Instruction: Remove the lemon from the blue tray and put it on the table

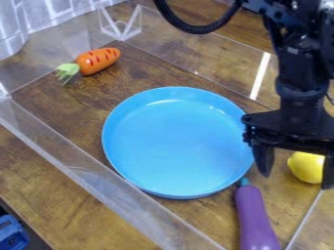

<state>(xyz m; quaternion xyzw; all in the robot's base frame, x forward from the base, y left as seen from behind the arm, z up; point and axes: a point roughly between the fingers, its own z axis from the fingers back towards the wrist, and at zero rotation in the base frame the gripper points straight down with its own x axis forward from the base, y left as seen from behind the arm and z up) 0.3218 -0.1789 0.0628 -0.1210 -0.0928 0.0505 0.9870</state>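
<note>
The lemon lies on the table just right of the blue tray, outside its rim. Nothing lies in the tray. My gripper hangs over the lemon with its black fingers spread wide. From this view one finger stands on each side of the lemon and hides part of it. The gripper is open and holds nothing. Whether a finger touches the lemon cannot be told.
An orange carrot lies at the back left of the table. A purple eggplant lies in front of the tray's right edge, close below the gripper. Clear acrylic walls border the table.
</note>
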